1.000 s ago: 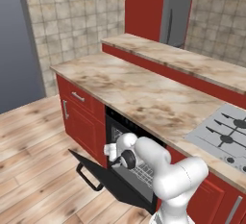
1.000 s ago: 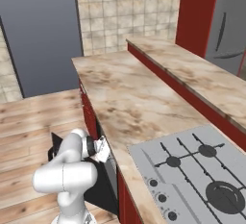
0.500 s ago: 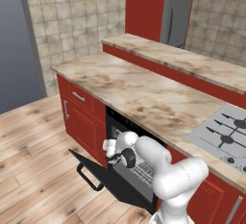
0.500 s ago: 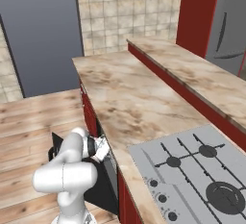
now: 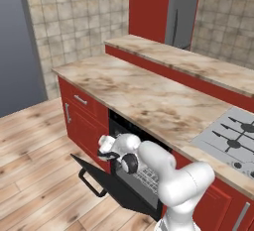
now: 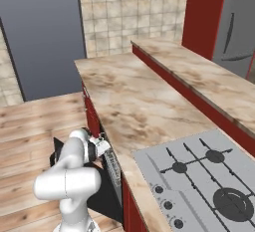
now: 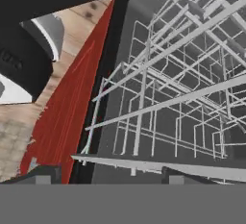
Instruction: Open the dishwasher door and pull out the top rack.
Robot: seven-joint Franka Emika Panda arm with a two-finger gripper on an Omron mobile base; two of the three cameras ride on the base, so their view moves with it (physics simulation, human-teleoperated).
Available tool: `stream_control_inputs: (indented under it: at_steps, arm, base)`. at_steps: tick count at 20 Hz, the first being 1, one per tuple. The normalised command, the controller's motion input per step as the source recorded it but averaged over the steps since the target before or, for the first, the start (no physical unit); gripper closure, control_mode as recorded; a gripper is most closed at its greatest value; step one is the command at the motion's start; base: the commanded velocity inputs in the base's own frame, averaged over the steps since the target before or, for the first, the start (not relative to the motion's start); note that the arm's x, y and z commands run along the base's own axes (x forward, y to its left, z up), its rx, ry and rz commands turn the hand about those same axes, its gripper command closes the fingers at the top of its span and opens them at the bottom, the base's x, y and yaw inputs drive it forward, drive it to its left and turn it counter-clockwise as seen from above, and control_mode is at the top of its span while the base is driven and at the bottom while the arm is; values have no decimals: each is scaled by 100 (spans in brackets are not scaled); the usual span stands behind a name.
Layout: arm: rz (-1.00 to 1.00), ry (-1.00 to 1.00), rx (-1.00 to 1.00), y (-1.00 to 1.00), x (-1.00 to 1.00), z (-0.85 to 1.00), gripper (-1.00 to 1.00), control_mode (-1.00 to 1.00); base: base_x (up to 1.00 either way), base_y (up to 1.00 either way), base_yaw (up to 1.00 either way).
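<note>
I see the dishwasher door (image 5: 111,185) swung down and open, a flat matte black panel sloping out from the red cabinet front, its black bar handle (image 5: 91,184) at the outer edge over the wood floor. Inside the dark cavity, the top rack (image 7: 178,98) shows as a light grey wire grid.
</note>
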Motion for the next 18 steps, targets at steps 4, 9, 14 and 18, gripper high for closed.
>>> stream_control_inputs:
  at_steps: [4, 9, 14, 18]
  arm:
    - [12, 12, 54, 94, -100, -58, -100, -100]
    - [13, 7, 56, 86, -100, -39, -100, -100]
    - [9, 2, 51, 58, -83, -10, -100, -100]
    - [6, -1, 40, 5, -49, 32, -100, -100]
  base:
    - [0, 0, 0]
    - [0, 0, 0]
    - [0, 0, 0]
    - [0, 0, 0]
